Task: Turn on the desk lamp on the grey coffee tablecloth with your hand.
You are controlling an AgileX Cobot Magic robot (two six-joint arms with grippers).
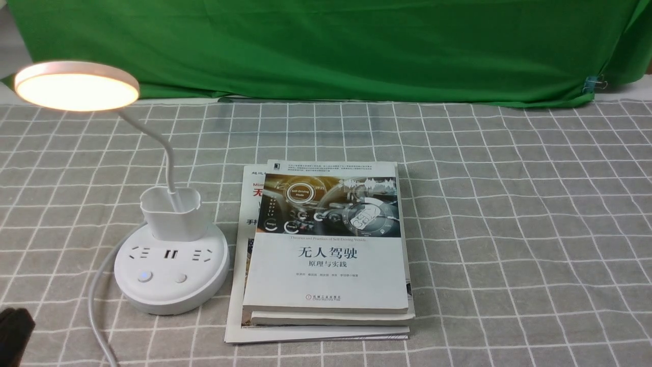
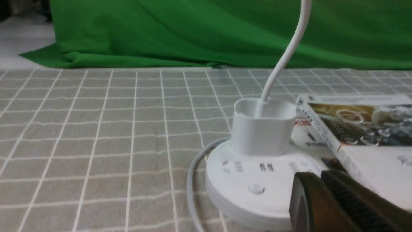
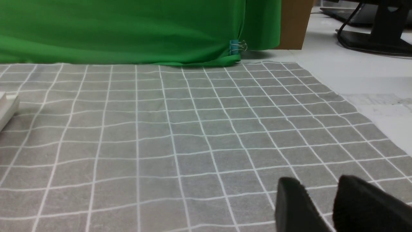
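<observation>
The white desk lamp stands at the left of the grey coffee tablecloth (image 1: 509, 229). Its disc head (image 1: 76, 86) glows warm. One button (image 1: 145, 276) on its round base (image 1: 170, 278) shines blue. My left gripper (image 1: 14, 334) is a dark shape at the bottom left corner, apart from the base. In the left wrist view the left gripper (image 2: 317, 175) is shut and empty, low beside the lamp base (image 2: 244, 193), near a round button (image 2: 256, 188). My right gripper (image 3: 318, 183) is open and empty over bare cloth; it does not show in the front view.
A stack of books (image 1: 326, 244) lies right beside the lamp base, and it shows in the left wrist view (image 2: 370, 129). The lamp's grey cord (image 1: 99, 306) runs toward the front edge. A green backdrop (image 1: 326, 46) hangs behind, with a clip (image 1: 593, 82) at its right.
</observation>
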